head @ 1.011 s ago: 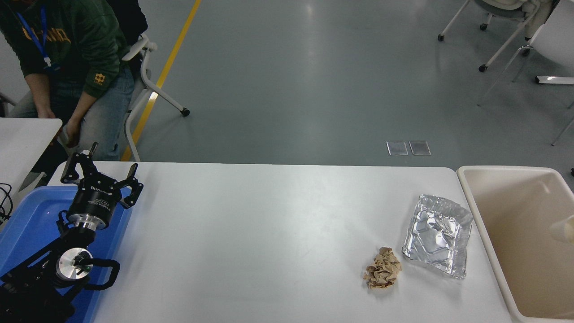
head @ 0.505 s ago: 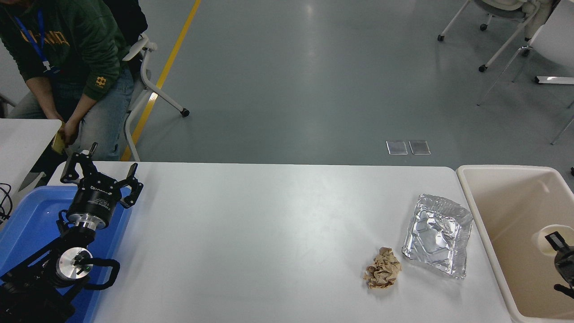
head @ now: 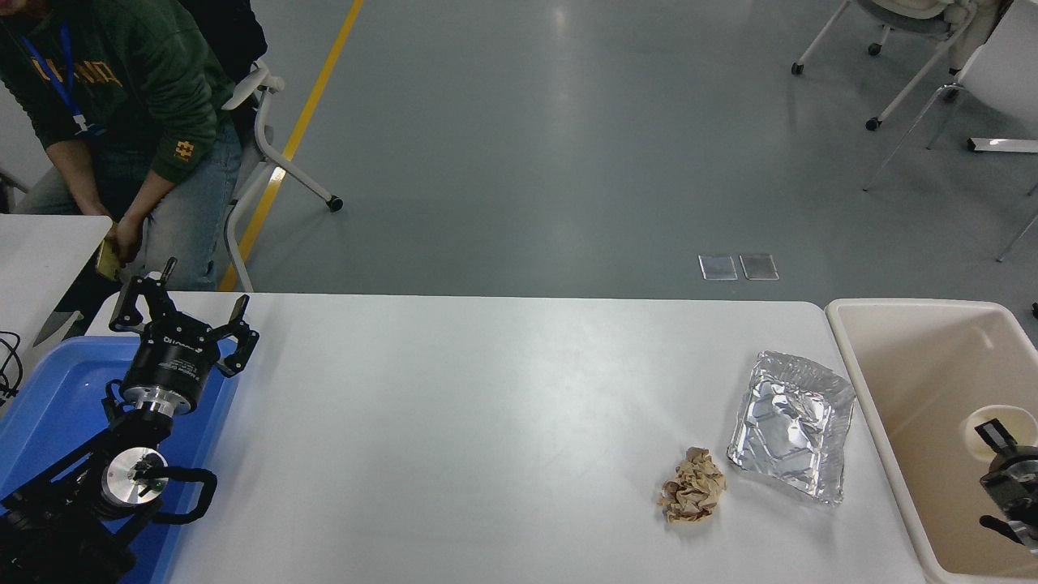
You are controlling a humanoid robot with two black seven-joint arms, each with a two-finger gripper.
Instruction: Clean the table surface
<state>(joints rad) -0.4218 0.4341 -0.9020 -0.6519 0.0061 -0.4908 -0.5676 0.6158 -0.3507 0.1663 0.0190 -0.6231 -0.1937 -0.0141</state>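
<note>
Table surface (head: 486, 422) with crumpled paper (head: 692, 485) beside foil tray (head: 791, 423); left gripper (head: 180, 320) fingers apart, right gripper (head: 999, 478) fingers closed over beige bin (head: 892, 454).

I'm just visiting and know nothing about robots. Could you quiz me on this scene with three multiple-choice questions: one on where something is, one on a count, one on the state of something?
1. Where does the crumpled brown paper ball lie?
A. in the blue plastic tray
B. on the large white tabletop, just left of the crinkled silver foil tray
C. in the beige tub

2. How many pieces of rubbish lie on the large white tabletop?
A. two
B. four
C. none

3. How is the left black gripper?
A. shut on the paper
B. open, holding nothing
C. out of view

Answers: 1 B, it sits beside the foil tray. 2 A, only paper ball and foil tray. 3 B, its fingers are spread over the blue plastic tray.
</note>
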